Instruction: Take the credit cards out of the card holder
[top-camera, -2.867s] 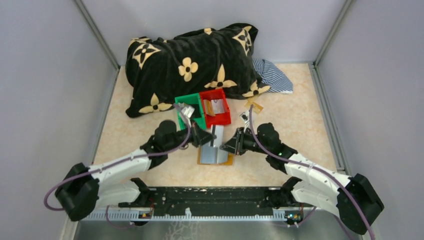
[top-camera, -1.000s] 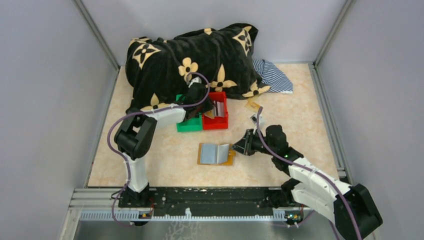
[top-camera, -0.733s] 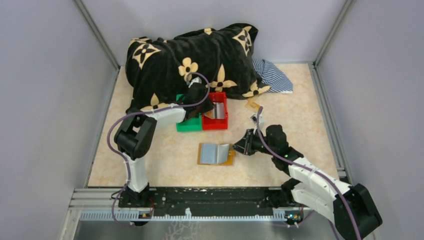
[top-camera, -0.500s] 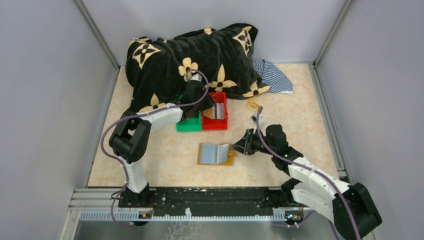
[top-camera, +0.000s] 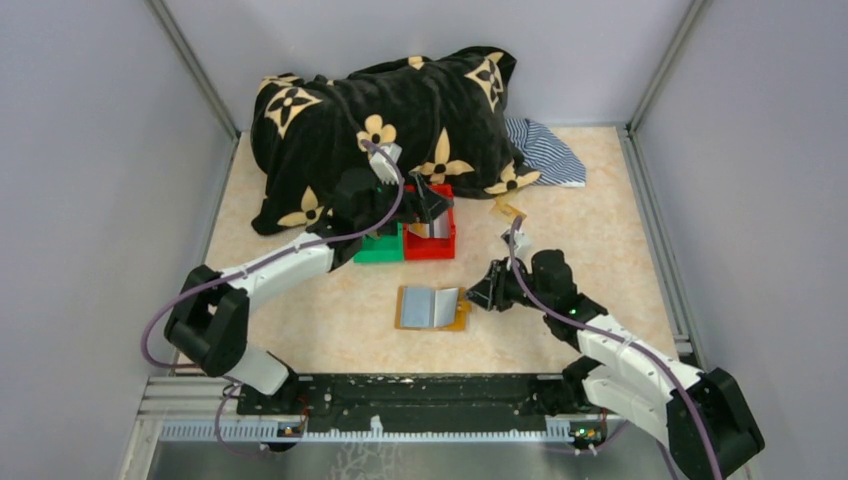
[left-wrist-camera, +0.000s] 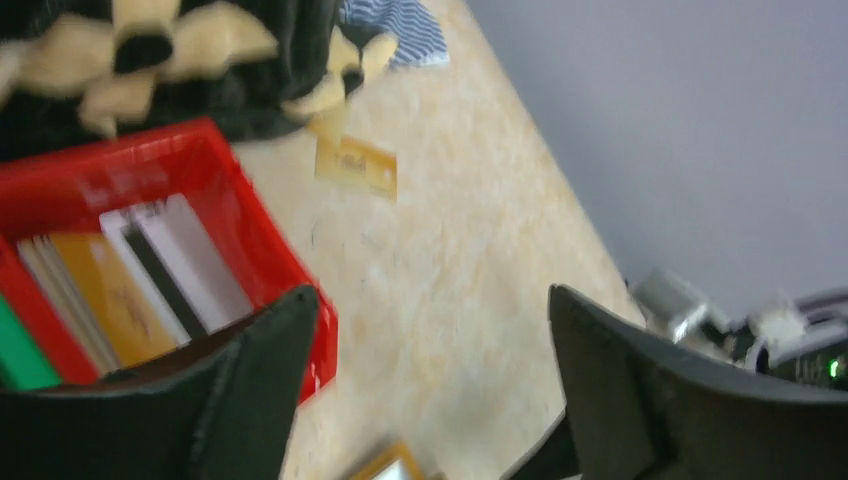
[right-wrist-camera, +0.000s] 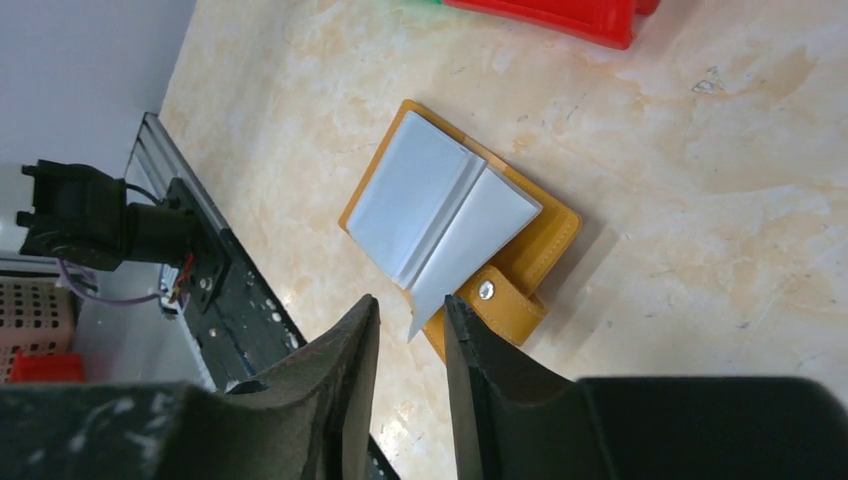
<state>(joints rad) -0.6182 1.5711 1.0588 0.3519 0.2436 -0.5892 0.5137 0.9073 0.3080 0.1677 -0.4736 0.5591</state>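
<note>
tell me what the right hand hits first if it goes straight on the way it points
Most likely the card holder: the right hand points at its strap-side edge, and its grey inner corner sits in line with the finger gap. Depth is unclear.

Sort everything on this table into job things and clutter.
Job:
card holder
credit cards in the red bin
loose gold card on the table

Clutter:
green bin
black flowered cushion
striped cloth
</note>
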